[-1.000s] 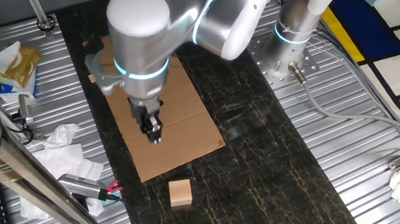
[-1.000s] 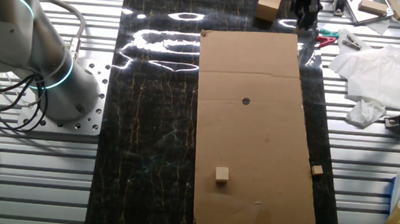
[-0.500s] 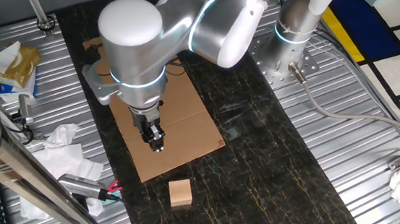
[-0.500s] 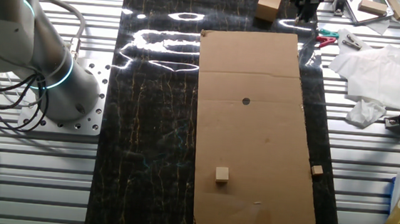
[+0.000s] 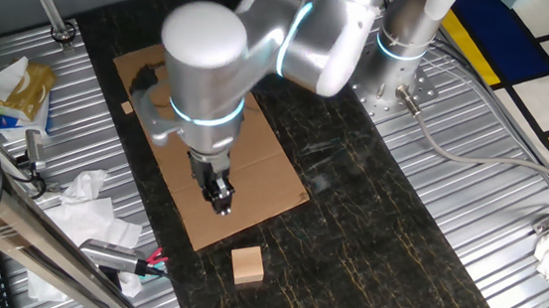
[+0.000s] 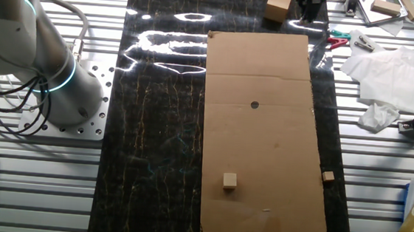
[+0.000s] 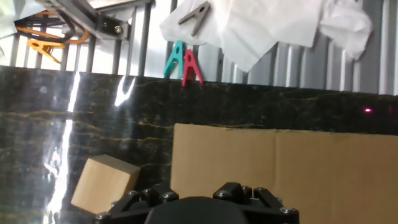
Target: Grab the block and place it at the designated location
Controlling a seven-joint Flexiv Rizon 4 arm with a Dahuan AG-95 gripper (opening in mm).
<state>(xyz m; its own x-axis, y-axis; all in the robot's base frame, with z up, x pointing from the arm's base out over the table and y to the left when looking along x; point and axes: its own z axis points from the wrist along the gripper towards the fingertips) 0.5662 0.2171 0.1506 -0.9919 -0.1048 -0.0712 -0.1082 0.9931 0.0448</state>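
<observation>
Smooth wooden cube (image 5: 247,265), dark marbled mat (image 5: 376,243)

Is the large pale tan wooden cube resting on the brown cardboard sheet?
No. The large pale tan wooden cube sits on the dark marbled tabletop, beyond the brown cardboard sheet's edge.

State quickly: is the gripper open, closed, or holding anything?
Gripper: holding nothing; about half open. The block sits apart on the table.

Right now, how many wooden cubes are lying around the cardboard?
3: the block on the dark mat beyond the cardboard sheet, a smaller cube on the sheet, and a tiny one beside its edge. The arm may hide others.
</observation>
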